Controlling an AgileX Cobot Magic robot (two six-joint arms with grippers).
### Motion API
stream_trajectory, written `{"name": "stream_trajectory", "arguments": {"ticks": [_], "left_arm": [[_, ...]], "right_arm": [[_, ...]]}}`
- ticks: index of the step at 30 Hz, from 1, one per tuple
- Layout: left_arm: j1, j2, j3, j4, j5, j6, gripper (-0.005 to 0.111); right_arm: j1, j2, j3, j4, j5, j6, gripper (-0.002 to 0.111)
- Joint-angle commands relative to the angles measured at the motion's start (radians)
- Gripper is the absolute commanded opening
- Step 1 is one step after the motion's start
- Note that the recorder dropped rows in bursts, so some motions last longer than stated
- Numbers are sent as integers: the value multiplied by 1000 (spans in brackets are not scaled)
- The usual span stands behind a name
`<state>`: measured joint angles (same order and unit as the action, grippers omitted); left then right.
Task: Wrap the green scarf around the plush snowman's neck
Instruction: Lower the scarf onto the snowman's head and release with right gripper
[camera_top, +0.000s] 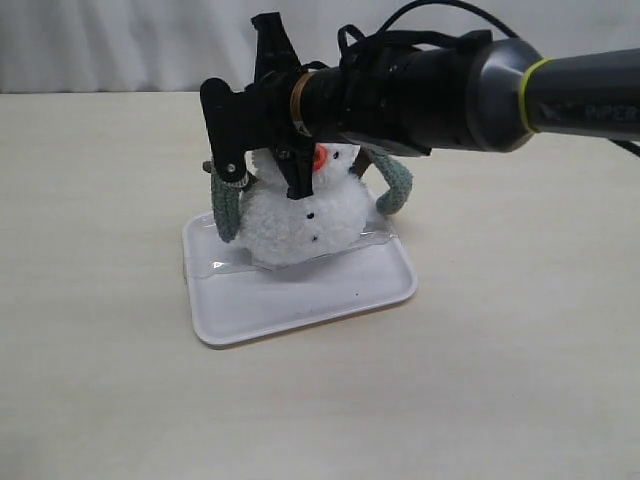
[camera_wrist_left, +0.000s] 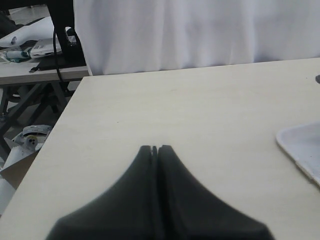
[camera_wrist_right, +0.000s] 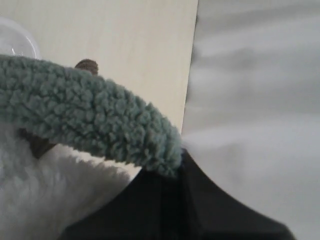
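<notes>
A white tray (camera_top: 300, 305) lies mid-desk (camera_top: 500, 380), its near half bare. On its far half sits the plush snowman (camera_top: 300, 225). The green scarf (camera_top: 225, 205) hangs down both of its sides, and the neck is hidden by the arm. Above the head, the right claw (camera_wrist_right: 175, 172) is closed, pinching the scarf. The left claw (camera_wrist_left: 155, 148) is closed and empty over bare desk by the left edge.

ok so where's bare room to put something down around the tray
The table is bare in front of the tray and on both sides of it. The tray's front strip is free too. Crowded: the tray's back, with the plush snowman, green scarf and right hand above.
</notes>
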<state>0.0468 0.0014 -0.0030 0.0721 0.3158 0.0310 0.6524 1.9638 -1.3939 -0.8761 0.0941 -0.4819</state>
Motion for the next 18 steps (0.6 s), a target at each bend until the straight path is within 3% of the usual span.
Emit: {"name": "stream_trajectory", "arguments": {"ticks": [1, 4, 11, 14, 18], "left_arm": [[-6, -1, 3, 3, -7, -2, 0], [-6, -1, 3, 3, -7, -2, 0], [-6, -1, 3, 3, -7, -2, 0], [-6, -1, 3, 3, -7, -2, 0], [-6, -1, 3, 5, -7, -2, 0]], "right_arm": [[2, -7, 2, 0, -14, 25, 5], [2, -7, 2, 0, -11, 23, 18], [2, -7, 2, 15, 39, 46, 64], [2, -7, 2, 34, 138, 102, 72], [4, -13, 2, 34, 238, 151, 72]]}}
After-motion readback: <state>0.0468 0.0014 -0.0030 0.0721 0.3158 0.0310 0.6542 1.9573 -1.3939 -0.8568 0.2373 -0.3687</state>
